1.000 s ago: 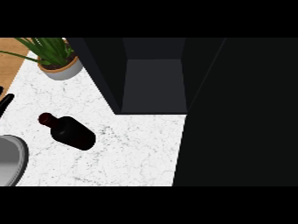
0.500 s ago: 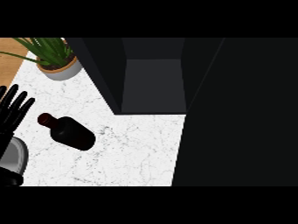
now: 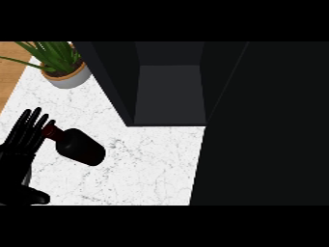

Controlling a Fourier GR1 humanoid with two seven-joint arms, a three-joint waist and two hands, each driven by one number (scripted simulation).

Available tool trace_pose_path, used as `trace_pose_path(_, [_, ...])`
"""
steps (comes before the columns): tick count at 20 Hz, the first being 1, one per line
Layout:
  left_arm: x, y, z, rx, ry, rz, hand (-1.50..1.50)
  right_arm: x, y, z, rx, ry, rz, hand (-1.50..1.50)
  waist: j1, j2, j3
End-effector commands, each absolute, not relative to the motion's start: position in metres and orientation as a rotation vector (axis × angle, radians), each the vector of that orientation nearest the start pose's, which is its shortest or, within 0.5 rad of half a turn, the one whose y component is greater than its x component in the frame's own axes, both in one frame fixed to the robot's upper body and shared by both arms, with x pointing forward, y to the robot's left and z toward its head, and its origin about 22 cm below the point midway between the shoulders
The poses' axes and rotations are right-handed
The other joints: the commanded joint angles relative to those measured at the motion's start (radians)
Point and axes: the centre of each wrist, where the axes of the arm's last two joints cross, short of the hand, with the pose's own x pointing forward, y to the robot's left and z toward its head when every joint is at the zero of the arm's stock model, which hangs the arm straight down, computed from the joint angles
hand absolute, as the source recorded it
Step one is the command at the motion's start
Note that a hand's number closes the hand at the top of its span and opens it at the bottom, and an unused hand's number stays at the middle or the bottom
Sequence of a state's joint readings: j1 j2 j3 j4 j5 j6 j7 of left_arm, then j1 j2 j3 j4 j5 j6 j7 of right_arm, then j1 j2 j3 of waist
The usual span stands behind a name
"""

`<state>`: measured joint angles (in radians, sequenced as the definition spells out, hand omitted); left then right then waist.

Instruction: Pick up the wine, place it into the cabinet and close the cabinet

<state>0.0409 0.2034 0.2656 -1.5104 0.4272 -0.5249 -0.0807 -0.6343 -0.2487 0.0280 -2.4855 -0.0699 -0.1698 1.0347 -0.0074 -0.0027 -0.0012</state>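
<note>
Marble counter (image 3: 145, 169) is showing pale at lower left, and I am seeing only the left hand (image 3: 14, 152) there, fingers straight and slightly spread, holding nothing. Its fingertips are overlapping the neck of the wine (image 3: 81, 147), which is standing upright just right of the hand. Beyond it, at upper centre, the cabinet (image 3: 168, 94) is standing open.

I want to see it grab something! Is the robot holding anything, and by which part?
Nothing is held. The left hand has straight fingers by the neck of the wine bottle, which stands upright on the counter.
</note>
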Motion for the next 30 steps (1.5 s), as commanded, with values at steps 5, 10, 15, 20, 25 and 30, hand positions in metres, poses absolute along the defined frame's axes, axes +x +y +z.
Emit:
trace_pose_path(5, [0.236,0.359,-0.029,-0.361,-1.64,-0.006,-1.5,0.121,-0.201,0.292,0.169,-2.004,0.283,-1.5,-0.002,0.0,0.0])
trace_pose_path(10, [0.223,0.364,-0.059,-0.349,-1.608,0.021,-1.5,0.119,-0.193,0.289,0.19,-2.004,0.279,-1.5,0.0,-0.001,0.0])
trace_pose_path(15, [0.24,0.363,-0.079,-0.345,-1.595,0.013,-1.5,0.128,-0.2,0.288,0.18,-2.02,0.281,-1.5,-0.002,0.002,0.0])
trace_pose_path(20, [0.236,0.366,-0.105,-0.386,-1.559,0.057,-1.5,0.139,-0.193,0.288,0.197,-2.01,0.274,-1.5,-0.003,0.004,0.0])
trace_pose_path(25, [0.245,0.364,-0.11,-0.435,-1.525,0.085,-1.5,0.131,-0.184,0.297,0.193,-2.003,0.288,-1.5,-0.004,0.001,-0.001])
trace_pose_path(30, [0.256,0.334,-0.124,-0.441,-1.556,0.07,-1.5,0.135,-0.19,0.297,0.2,-1.994,0.287,-1.5,-0.01,0.003,-0.001])
